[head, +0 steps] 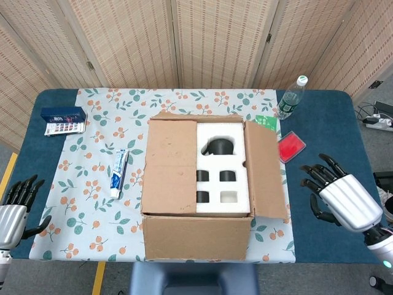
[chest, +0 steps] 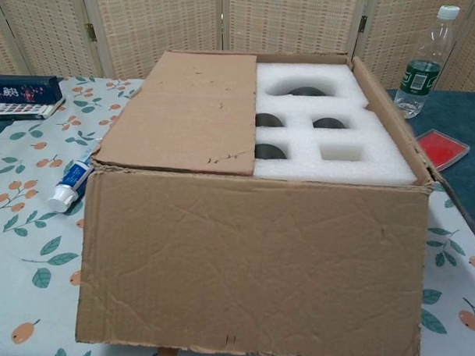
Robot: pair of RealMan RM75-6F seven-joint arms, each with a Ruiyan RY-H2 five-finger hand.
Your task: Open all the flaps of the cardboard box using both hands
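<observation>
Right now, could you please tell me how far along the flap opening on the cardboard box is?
Done: the brown cardboard box's right flap is folded out, exposing the white foam insert. In hand: nothing; the right hand sits open beside that flap, and the left hand is open at the table's near left corner. Left: the left flap lies flat over the box.

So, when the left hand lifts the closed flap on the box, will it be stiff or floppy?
Probably stiff: the closed flap lies flat, sagging nowhere. It should hinge along its outer edge, like the right flap already folded out. Likely light, being thin cardboard.
</observation>
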